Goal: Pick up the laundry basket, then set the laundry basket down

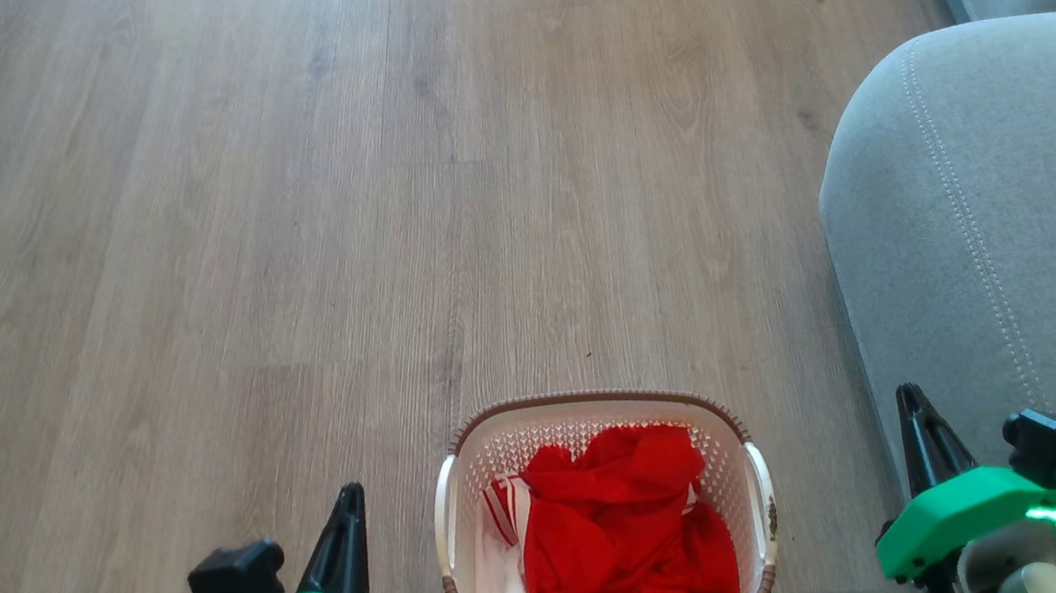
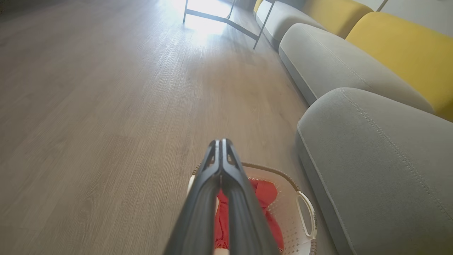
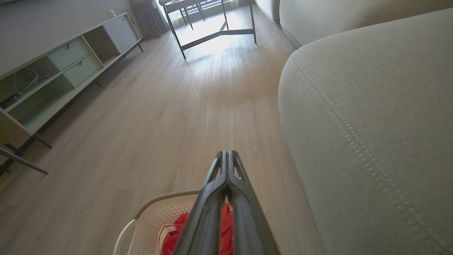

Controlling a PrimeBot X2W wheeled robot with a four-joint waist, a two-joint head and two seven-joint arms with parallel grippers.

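Wide floor (image 1: 276, 217) ahead — laundry basket (image 1: 591, 396) near the sofa (image 1: 983, 230) edge.

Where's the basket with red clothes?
The laundry basket sits on the floor, bottom middle of the head view, between the left gripper and right gripper, left of the grey sofa.

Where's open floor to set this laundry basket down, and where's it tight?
The widest bare wood floor lies ahead of the laundry basket and to its left, past the left end effector. Tight: the narrow strip between the basket and the grey sofa, by the right end effector.
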